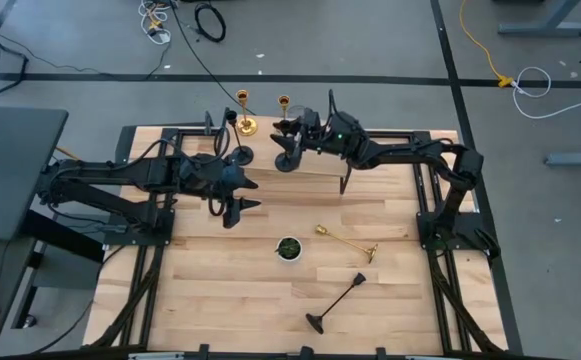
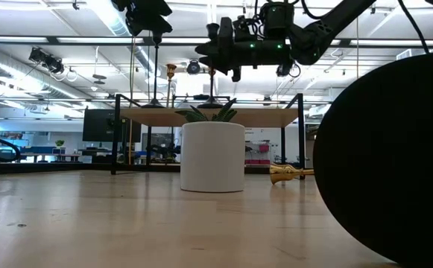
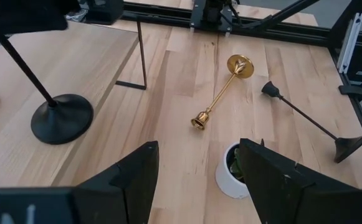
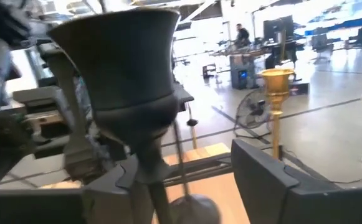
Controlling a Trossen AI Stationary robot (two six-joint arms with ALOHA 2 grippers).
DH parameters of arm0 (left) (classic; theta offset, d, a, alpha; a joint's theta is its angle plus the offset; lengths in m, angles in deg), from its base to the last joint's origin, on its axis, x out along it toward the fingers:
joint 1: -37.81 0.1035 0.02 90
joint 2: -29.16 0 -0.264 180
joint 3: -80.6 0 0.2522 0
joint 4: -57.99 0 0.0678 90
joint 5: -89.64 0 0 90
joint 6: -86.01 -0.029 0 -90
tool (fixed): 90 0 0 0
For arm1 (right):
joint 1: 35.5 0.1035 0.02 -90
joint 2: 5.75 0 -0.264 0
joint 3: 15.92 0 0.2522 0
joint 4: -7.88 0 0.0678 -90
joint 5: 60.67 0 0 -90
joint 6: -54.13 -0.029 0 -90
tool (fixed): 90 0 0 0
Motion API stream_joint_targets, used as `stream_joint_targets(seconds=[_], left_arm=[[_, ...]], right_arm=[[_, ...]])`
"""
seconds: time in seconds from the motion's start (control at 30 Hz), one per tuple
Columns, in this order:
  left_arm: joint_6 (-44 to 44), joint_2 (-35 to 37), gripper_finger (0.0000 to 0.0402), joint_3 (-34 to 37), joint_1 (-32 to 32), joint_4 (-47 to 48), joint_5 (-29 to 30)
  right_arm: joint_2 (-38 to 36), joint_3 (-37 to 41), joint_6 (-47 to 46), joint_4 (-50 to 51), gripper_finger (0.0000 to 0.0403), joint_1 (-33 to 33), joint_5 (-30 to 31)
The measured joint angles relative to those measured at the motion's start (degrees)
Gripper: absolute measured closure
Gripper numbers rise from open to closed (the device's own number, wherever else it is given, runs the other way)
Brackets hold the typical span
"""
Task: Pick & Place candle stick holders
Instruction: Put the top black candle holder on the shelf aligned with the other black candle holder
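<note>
Two gold holders (image 1: 242,112) (image 1: 284,104) stand on their round bases at the far edge of a raised wooden shelf (image 1: 390,160). Two black holders (image 1: 240,155) (image 1: 288,158) stand on the shelf too. My right gripper (image 1: 296,130) is open, its fingers on either side of the second black holder's top (image 4: 128,62); the holder's base (image 4: 193,208) rests on the shelf. My left gripper (image 3: 196,186) is open and empty above the table in front of the shelf. A gold holder (image 1: 346,241) and a black holder (image 1: 336,304) lie on their sides on the table. My right gripper's fingers come level from the table's right side and stand on either side of the upright black holder's stem, just under its cup (image 4: 144,146). The stem is close to one finger (image 4: 121,186); I cannot tell whether they touch.
A small white bowl (image 1: 288,248) with green contents stands mid-table, between my left gripper and the lying holders. A thin black leg (image 3: 141,56) holds the shelf up. The lying black holder's base (image 2: 387,164) fills the low view's right side.
</note>
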Motion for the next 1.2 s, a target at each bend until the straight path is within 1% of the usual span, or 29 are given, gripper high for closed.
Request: stream_joint_targets(seconds=[0.17, 0.47, 0.9, 1.03, 1.2], left_arm=[[0.0, 0.0, 0.0179, 0.0, 0.0, 0.0, 0.0], [-0.1, 0.0, 0.0179, 0.0, 0.0, -0.1, 0.0], [0.0, 0.0, 0.0179, 0.0, 0.0, -0.1, 0.0], [0.0, 0.0, 0.0179, 0.0, 0.0, -0.1, 0.0], [0.0, 0.0, 0.0179, 0.0, 0.0, -0.1, 0.0]], right_arm=[[0.0, 0.0, 0.1, -1.3, 0.0205, -0.8, 1.8], [0.0, 0.0, -0.4, -3.6, 0.0218, -1.1, 1.8], [0.0, 0.0, -0.1, -2.8, 0.0220, -1.0, 1.8], [0.0, 0.0, 0.5, -2.3, 0.0208, -0.9, 3.2], [0.0, 0.0, 0.7, -1.6, 0.0183, -0.8, 4.8]])
